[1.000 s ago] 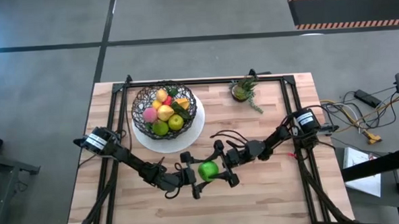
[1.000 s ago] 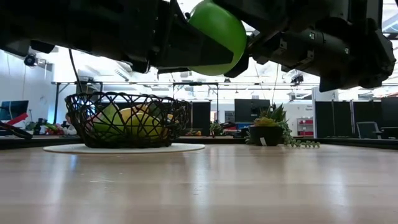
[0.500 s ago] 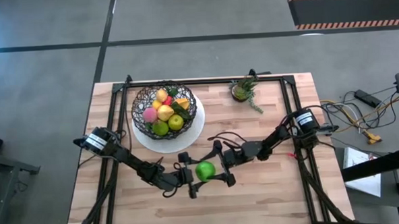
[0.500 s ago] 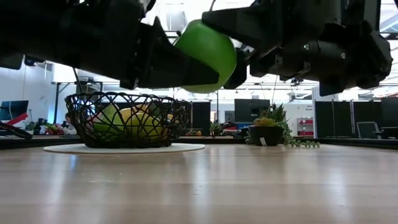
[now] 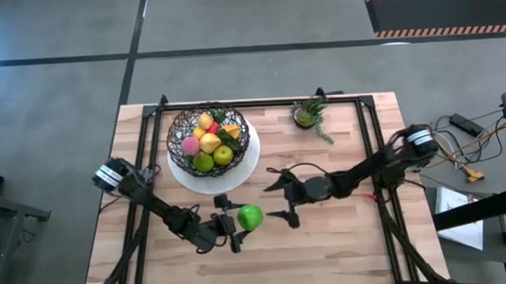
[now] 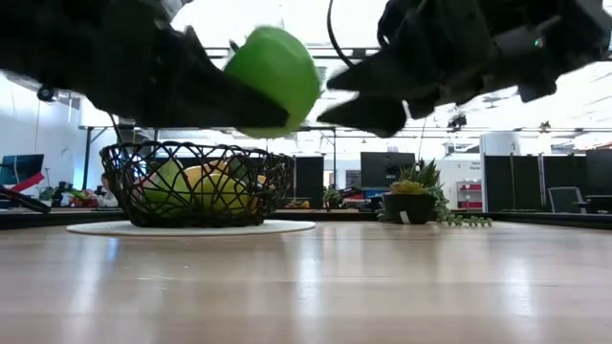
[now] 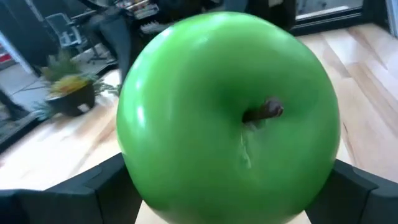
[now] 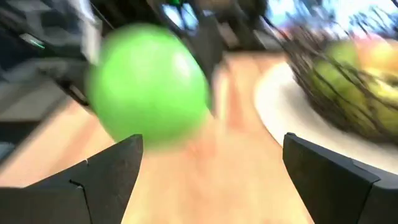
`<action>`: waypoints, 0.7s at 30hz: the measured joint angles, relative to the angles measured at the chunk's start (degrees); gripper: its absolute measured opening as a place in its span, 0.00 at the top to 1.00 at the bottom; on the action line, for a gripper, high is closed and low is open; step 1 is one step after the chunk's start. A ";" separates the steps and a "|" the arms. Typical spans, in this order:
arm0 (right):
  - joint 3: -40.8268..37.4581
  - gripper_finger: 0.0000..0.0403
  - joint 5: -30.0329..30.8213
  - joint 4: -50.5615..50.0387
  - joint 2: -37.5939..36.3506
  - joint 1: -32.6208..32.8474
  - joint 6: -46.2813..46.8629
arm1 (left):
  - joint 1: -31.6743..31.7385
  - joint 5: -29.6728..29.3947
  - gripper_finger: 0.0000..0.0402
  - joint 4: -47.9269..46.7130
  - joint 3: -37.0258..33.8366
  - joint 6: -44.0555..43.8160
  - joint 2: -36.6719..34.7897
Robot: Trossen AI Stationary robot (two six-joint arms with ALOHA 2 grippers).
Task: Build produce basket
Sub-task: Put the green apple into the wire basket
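Note:
A green apple (image 5: pixel 250 217) is held in my left gripper (image 5: pixel 237 225) above the table's near middle. It also fills the left wrist view (image 7: pixel 227 118). My right gripper (image 5: pixel 279 201) is open and empty, just to the right of the apple and apart from it. The apple shows ahead of its spread fingers in the right wrist view (image 8: pixel 149 84). The black wire basket (image 5: pixel 208 135) stands on a white plate (image 5: pixel 247 164) at the far left. It holds lemons, a peach, green apples and other produce. My left gripper pinches the apple between its two fingers (image 7: pixel 102 186), one on each side of the apple's lower flanks (image 7: pixel 140 186). The fingers come level from the table's left. The apple's stem end (image 7: pixel 264 112) faces back toward the wrist. The apple is lifted clear of the table (image 6: pixel 273 78).
A small potted plant (image 5: pixel 307 114) stands at the far right of the table. The two grippers are close together over the near middle. Bare wood (image 5: pixel 343 241) lies along the near edge and at the right.
My right gripper has come off the apple and opened wider. My left gripper has carried the apple a little toward the table's left, still clear of the table.

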 joint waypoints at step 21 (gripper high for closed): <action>-0.37 0.09 26.42 -15.50 -2.53 13.42 8.44 | 39.59 18.80 0.18 -88.27 8.22 -25.06 -43.58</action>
